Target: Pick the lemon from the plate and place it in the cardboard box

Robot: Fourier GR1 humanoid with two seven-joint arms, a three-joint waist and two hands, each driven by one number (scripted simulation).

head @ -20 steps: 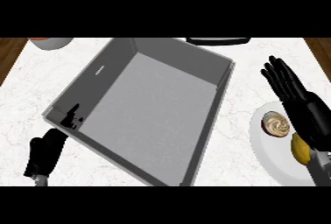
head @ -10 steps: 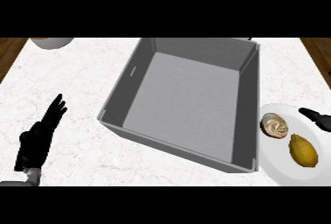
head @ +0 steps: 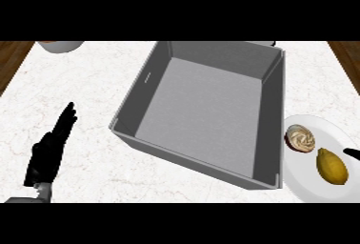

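My left hand (head: 49, 150) shows at the left of my view, low on the white marble counter (head: 91, 86), fingers straight and pointing up and away — open, holding nothing, resting. A second ago it sat lower and closer in, near the box's left corner; now it lies well apart from the box, so it plays no part in this step.

In the middle stands the cardboard box (head: 204, 107), grey inside, open at the top and with nothing in it. Over the last second it has swung in my view from a strong slant toward nearly straight — the box itself has shifted, I judge, rather than my head. Its right wall now runs just beside the plate.

At the right, the plate (head: 306, 178) carries a small brown-and-cream cake (head: 301, 138) and, just below it, the lemon (head: 332, 166), lying untouched on the white surface. That is the task's thing, and it has not left the plate.

Of my right hand (head: 352, 152) only a dark tip shows at the right edge, just beside the lemon — I cannot tell whether it is open or curled. A second ago the whole hand stood spread above the plate; since then it has slipped almost out of view. So the pick is not yet made, and the lemon is now fully exposed for a grasp.
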